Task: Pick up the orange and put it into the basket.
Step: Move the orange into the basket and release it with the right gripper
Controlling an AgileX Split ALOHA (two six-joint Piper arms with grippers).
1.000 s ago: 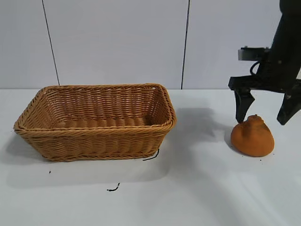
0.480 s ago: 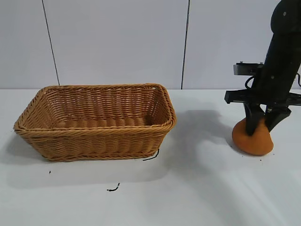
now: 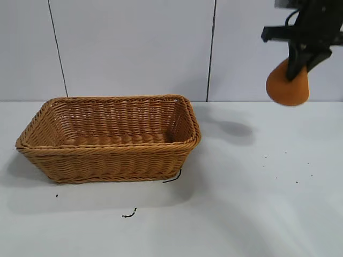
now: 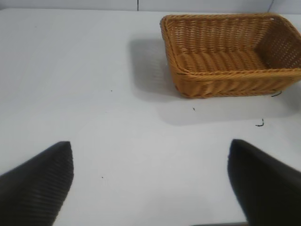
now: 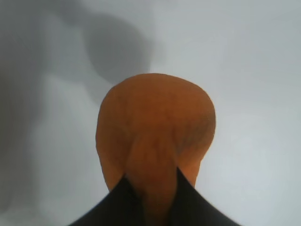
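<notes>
Exterior view: the right gripper (image 3: pixel 296 68) hangs high at the upper right, well above the white tabletop (image 3: pixel 252 203), its fingers pinched tight on the narrow top of the orange (image 3: pixel 288 85). The orange dangles below the fingers, clear of the tabletop, with its shadow lying on the surface beneath and to the left. The basket (image 3: pixel 110 160) sits on the tabletop at the left, well apart from the orange, and nothing shows inside it. A short dark scrap (image 3: pixel 128 214) lies on the tabletop in front of the basket.

From the right wrist view the orange (image 5: pixel 157 122) fills the middle, its narrow end clamped between the two dark fingers (image 5: pixel 113 207).

From the left wrist view the left gripper (image 4: pixel 150 181) is parked over bare tabletop, its fingers spread wide and holding nothing, with the basket (image 4: pixel 188 87) farther off.
</notes>
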